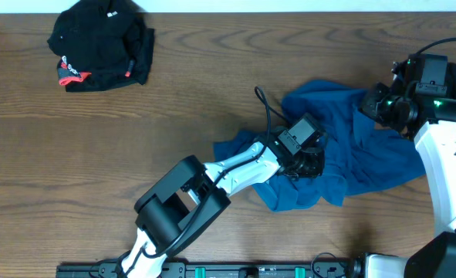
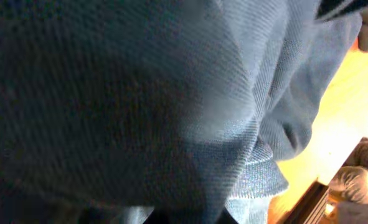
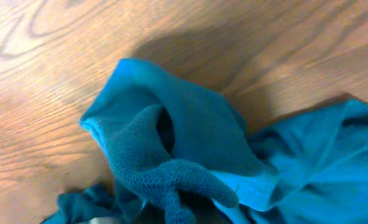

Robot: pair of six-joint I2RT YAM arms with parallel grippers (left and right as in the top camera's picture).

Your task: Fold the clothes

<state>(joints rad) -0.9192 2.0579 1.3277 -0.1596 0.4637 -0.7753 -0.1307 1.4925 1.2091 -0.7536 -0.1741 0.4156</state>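
Note:
The clothes in reach are a crumpled teal-blue shirt point(image 1: 359, 147) lying right of the table's middle. My left gripper point(image 1: 309, 161) sits on the shirt's left part. In the left wrist view the teal fabric point(image 2: 171, 93) fills the frame and bunches down into the left gripper point(image 2: 184, 219), which is shut on it; the fingers are hidden. My right gripper point(image 1: 372, 104) is at the shirt's upper right edge. In the right wrist view a raised fold of the shirt point(image 3: 190, 137) narrows into the shut right gripper point(image 3: 177, 214).
A black garment with red-and-white trim point(image 1: 100, 46) lies bunched at the far left corner of the wooden table point(image 1: 135, 139). The right arm's white link point(image 1: 447, 177) stands by the shirt's right side. A dark rail point(image 1: 251, 270) runs along the front edge.

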